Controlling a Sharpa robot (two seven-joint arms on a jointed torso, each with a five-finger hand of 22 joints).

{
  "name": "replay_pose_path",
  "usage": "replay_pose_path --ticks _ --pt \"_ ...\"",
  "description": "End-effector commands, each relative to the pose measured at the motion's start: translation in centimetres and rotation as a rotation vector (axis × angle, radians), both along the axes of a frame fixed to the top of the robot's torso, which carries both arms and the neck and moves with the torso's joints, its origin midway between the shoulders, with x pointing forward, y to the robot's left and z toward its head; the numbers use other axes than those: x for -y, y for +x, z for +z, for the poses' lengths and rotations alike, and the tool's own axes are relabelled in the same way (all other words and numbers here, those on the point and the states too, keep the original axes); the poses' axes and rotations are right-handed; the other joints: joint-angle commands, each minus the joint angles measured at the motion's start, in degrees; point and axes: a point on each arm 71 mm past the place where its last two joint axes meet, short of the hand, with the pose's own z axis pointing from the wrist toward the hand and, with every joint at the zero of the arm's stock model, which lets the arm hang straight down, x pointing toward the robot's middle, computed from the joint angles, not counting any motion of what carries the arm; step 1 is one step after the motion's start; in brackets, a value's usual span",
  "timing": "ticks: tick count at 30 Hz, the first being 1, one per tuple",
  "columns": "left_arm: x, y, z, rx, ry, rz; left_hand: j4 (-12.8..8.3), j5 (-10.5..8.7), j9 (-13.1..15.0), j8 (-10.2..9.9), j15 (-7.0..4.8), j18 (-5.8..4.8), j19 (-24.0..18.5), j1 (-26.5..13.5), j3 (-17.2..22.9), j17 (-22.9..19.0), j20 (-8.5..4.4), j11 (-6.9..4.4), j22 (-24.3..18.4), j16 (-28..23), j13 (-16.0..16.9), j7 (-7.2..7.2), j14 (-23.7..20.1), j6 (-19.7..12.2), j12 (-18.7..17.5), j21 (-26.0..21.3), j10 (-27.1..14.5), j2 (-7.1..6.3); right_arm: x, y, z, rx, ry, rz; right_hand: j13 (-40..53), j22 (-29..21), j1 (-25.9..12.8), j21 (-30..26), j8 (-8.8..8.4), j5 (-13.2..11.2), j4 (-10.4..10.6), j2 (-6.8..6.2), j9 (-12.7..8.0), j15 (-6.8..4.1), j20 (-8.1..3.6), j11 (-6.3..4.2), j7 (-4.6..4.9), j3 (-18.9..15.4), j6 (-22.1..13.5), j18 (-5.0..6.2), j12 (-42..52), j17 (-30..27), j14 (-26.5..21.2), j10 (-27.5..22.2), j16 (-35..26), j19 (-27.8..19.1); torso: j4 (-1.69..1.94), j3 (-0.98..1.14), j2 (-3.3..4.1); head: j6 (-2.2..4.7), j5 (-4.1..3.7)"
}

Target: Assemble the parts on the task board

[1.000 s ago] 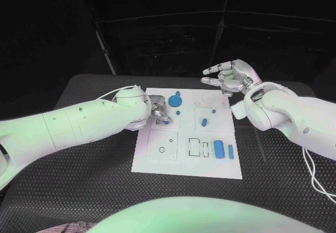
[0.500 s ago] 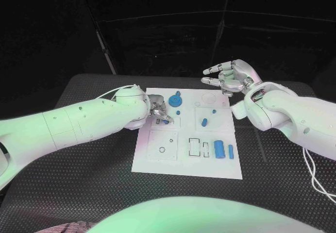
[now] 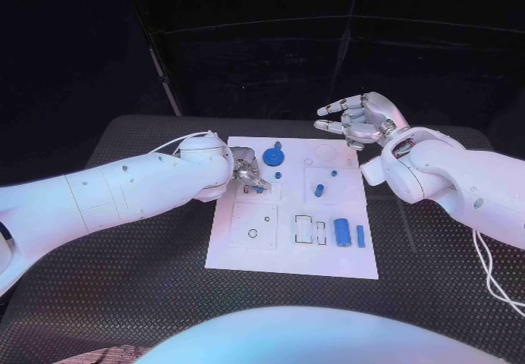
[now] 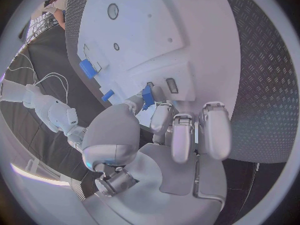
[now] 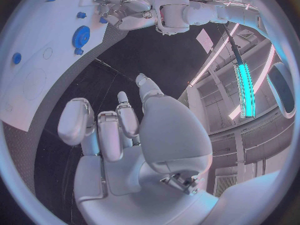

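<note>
Pinching a small blue plastic part (image 4: 147, 96) over the white task board (image 3: 246, 250), your left hand (image 3: 247, 171) wants a straight descent; keep it upright above its socket. Your right hand (image 3: 359, 120) hovers empty, fingers spread.

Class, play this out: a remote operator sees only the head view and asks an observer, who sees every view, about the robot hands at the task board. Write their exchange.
Operator: The left robot hand hides its fingertips from me. Is it holding anything?
Observer: Yes. The left wrist view shows it pinching a small blue part between its thumb and a finger.
Operator: Where is that part?
Observer: Low at the task board, beside a small rectangular slot. I cannot tell if it touches.
Operator: And the right robot hand?
Observer: The right wrist view shows its palm bare, holding nothing.
</note>
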Motion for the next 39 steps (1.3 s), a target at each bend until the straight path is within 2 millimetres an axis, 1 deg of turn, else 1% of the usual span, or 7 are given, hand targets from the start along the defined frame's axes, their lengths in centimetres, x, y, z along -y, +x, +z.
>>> replay_pose_path --ticks 1,10,14,19,26,32,39 --pt "-0.64 -0.51 -1.33 -0.066 0.071 -0.002 0.15 0.02 -0.11 -0.08 -0.50 -1.03 0.32 -0.48 -0.79 15.09 -0.20 0.05 5.79 0.18 0.06 0.31 5.94 0.08 0.21 0.06 -0.15 -0.03 -0.11 -0.01 0.16 0.008 0.002 0.009 -0.07 -0.06 -0.61 -0.25 0.21 -0.20 -0.03 0.19 0.01 0.15 -0.06 -0.24 -0.19 -0.41 -0.19 0.44 0.14 5.05 3.79 -0.16 -0.22 -0.29 0.00 0.00 -0.01 -0.08 0.04" --pt "-0.63 -0.55 -1.36 -0.073 0.075 -0.007 0.36 0.02 -0.12 -0.04 -0.50 -1.02 0.30 -0.58 -1.32 15.09 -0.20 0.05 5.77 0.18 0.02 0.30 5.94 0.09 0.19 0.01 -0.17 -0.10 -0.11 0.01 0.14 0.007 0.002 0.009 -0.07 -0.06 -0.61 -0.25 0.21 -0.20 -0.03 0.19 0.01 0.15 -0.06 -0.24 -0.19 -0.41 -0.19 0.44 0.14 5.05 3.79 -0.16 -0.22 -0.29 0.01 0.01 -0.02 -0.09 0.07" --pt "-0.63 -0.56 -1.38 -0.075 0.077 -0.008 0.19 0.03 -0.10 0.09 -0.53 -1.03 0.33 0.17 -1.43 15.09 -0.21 -0.03 5.82 0.18 0.04 0.16 5.94 0.22 0.22 0.02 -0.15 0.43 -0.13 0.02 0.13 0.006 0.002 0.009 -0.07 -0.06 -0.61 -0.25 0.21 -0.20 -0.03 0.19 0.01 0.15 -0.06 -0.24 -0.19 -0.41 -0.19 0.44 0.14 5.05 3.79 -0.16 -0.22 -0.29 0.00 0.01 -0.02 -0.09 0.08" --pt "-0.56 -0.61 -1.40 -0.080 0.080 -0.014 -0.16 0.03 -0.09 0.21 -0.57 -1.02 0.32 1.11 -1.62 15.09 -0.24 -0.11 5.83 0.18 0.02 0.07 5.94 0.24 0.22 -0.02 -0.14 0.78 -0.14 0.03 0.11 0.005 0.001 0.010 -0.07 -0.06 -0.61 -0.25 0.21 -0.20 -0.03 0.19 0.01 0.15 -0.06 -0.24 -0.19 -0.41 -0.19 0.44 0.14 5.05 3.79 -0.16 -0.22 -0.29 0.02 0.00 -0.04 -0.09 0.06" --pt "-0.46 -0.69 -1.44 -0.089 0.085 -0.022 -0.41 0.03 -0.06 0.33 -0.60 -1.04 0.35 1.72 -1.85 15.09 -0.26 -0.15 5.89 0.18 -0.06 0.01 5.94 0.30 0.18 0.01 -0.16 0.88 -0.16 0.03 0.10 0.004 0.001 0.011 -0.07 -0.05 -0.71 -0.25 0.23 -0.19 0.03 0.21 0.00 0.16 -0.06 -0.24 -0.19 -0.48 -0.20 0.44 0.15 5.06 3.79 -0.16 -0.22 -0.28 0.01 0.03 -0.02 -0.09 0.08" --pt "-0.41 -0.69 -1.45 -0.090 0.086 -0.024 -0.69 0.03 -0.05 0.44 -0.63 -1.03 0.34 2.53 -1.97 15.09 -0.28 -0.22 5.90 0.18 -0.11 -0.06 5.94 0.35 0.16 -0.04 -0.14 1.26 -0.17 0.03 0.10 0.004 0.001 0.011 -0.06 -0.04 -0.78 -0.25 0.24 -0.18 0.07 0.22 0.00 0.16 -0.07 -0.24 -0.19 -0.53 -0.20 0.44 0.15 5.07 3.80 -0.15 -0.21 -0.28 0.01 0.04 -0.04 -0.09 0.09" --pt "-0.32 -0.62 -1.45 -0.089 0.075 -0.017 -0.46 0.02 -0.07 0.44 -0.63 -0.99 0.26 2.43 -2.22 15.09 -0.29 -0.19 5.79 0.18 -0.22 0.00 5.94 0.33 0.09 -0.19 -0.19 1.42 -0.17 0.02 0.11 0.004 0.001 0.011 -0.06 -0.04 -0.78 -0.25 0.24 -0.18 0.07 0.22 0.00 0.16 -0.07 -0.24 -0.19 -0.53 -0.20 0.44 0.15 5.07 3.80 -0.15 -0.21 -0.28 -0.02 0.06 -0.01 -0.09 0.00"
